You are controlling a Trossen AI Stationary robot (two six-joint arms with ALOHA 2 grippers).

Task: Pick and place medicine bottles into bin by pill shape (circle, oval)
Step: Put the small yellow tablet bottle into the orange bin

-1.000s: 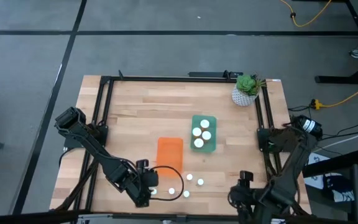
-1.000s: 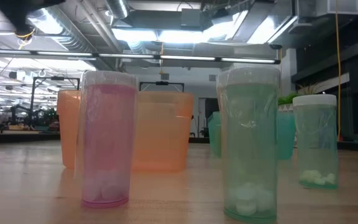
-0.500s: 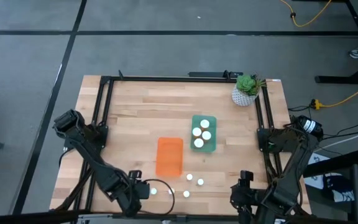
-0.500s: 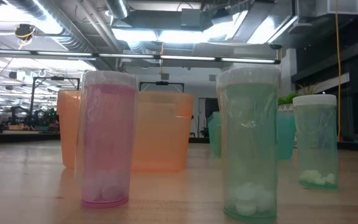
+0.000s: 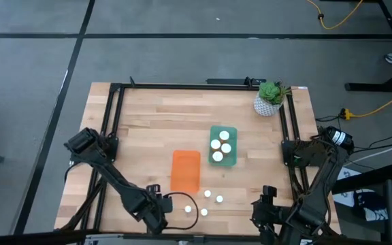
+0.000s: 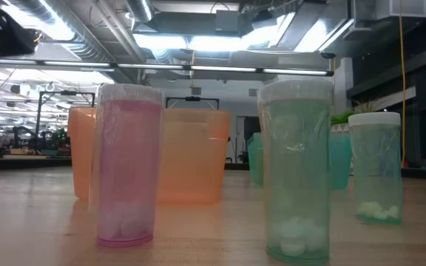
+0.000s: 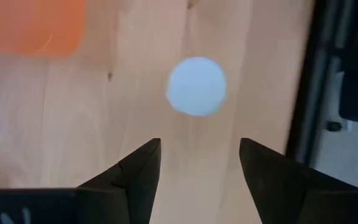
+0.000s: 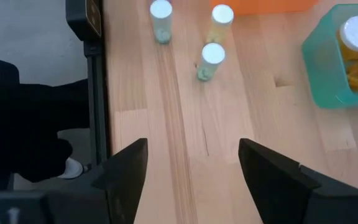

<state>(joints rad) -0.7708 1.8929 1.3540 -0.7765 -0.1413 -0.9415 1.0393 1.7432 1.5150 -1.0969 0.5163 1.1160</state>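
Several white-capped medicine bottles stand upright on the wood near the table's near edge [image 5: 203,211], [image 5: 219,199]. In the low view they show as a pink bottle [image 6: 128,170] and two green ones [image 6: 296,174]. Several more stand in the teal bin [image 5: 233,132]. The orange bin [image 5: 186,170] holds nothing I can see. My left gripper [image 5: 159,212] is open and points down; one bottle's white cap [image 7: 196,86] shows just ahead of its fingertips, untouched. My right gripper [image 5: 269,212] is open at the near right edge.
A potted plant in a white pot [image 5: 269,99] stands at the far right corner. A black metal frame [image 5: 114,109] runs round the table. Bare wood lies on the left and far parts of the table. Cables lie on the floor to the right.
My left gripper has swung toward the table's near left, then come back a little toward the right. It now covers the leftmost loose bottle in the high view. The bottles and bins have kept still.
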